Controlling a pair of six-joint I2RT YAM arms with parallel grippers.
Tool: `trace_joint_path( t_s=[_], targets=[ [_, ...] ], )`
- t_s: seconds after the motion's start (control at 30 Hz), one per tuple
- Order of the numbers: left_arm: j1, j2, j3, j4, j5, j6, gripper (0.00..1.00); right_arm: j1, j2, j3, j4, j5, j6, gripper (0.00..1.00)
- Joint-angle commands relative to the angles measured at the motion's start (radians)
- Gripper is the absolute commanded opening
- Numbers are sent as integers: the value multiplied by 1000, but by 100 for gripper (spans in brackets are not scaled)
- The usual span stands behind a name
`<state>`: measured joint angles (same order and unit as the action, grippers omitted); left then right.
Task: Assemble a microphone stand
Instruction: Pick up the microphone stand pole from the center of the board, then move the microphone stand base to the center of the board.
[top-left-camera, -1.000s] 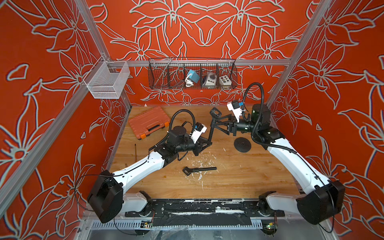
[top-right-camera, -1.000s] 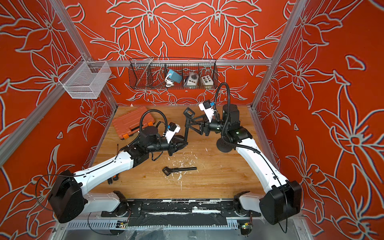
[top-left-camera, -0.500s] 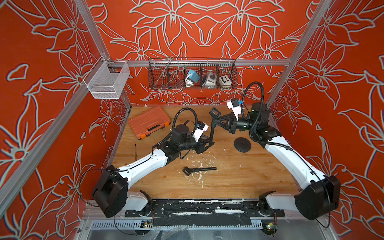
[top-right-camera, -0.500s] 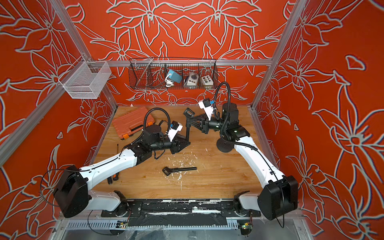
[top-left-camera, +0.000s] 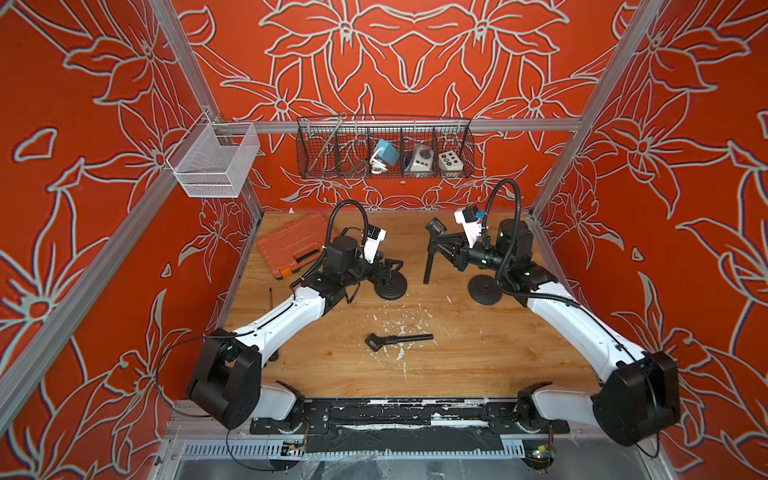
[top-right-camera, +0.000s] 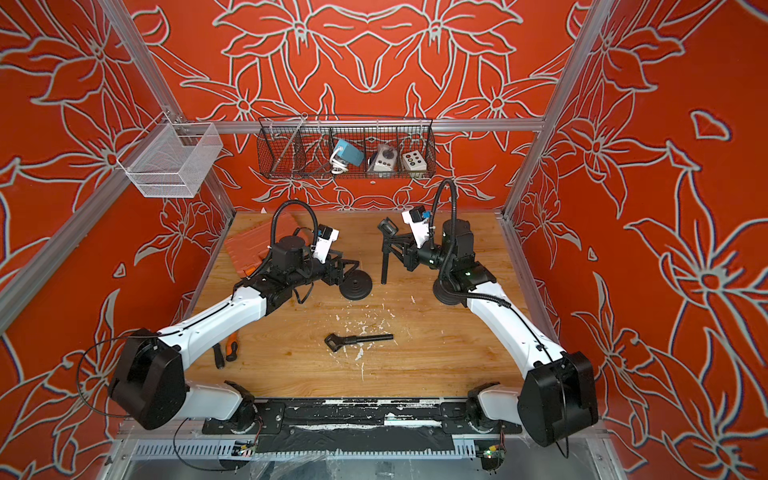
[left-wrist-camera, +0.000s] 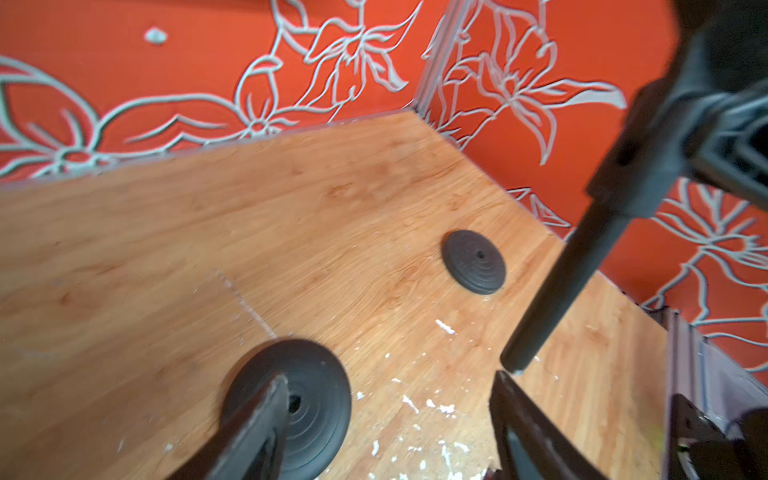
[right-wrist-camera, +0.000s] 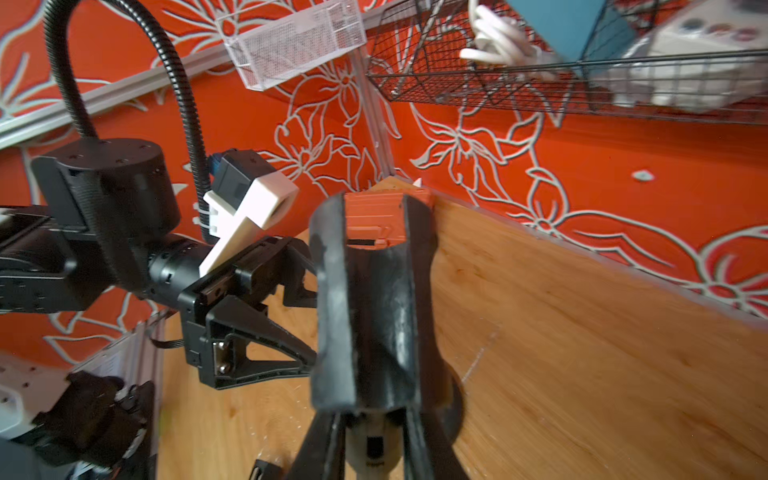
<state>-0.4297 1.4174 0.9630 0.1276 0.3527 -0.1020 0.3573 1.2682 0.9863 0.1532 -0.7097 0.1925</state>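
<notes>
My right gripper is shut on the black stand pole just below its clip. The pole hangs near upright, its lower end well above the table. My left gripper is open with nothing between its fingers; one finger lies over a round black base standing on the wood. A second round base sits by the right arm. Another pole with a clip lies flat nearer the front.
An orange tool case lies at the back left of the wooden table. A black wire basket with small devices hangs on the back rail, and a white mesh basket on the left rail. A screwdriver lies by the left arm.
My left gripper has opened and drawn back to the left, leaving the base on the table. My right gripper has shut on the pole and holds it alone.
</notes>
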Motion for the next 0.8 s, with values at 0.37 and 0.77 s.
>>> trace_joint_path(
  t_s=[0.37, 0.77],
  targets=[
    [101, 370, 329, -352, -18, -22, 88, -4, -47, -121, 102, 89, -37, 0],
    [184, 536, 445, -460, 167, -59, 84, -4, -9, -158, 159, 40, -56, 0]
  ],
)
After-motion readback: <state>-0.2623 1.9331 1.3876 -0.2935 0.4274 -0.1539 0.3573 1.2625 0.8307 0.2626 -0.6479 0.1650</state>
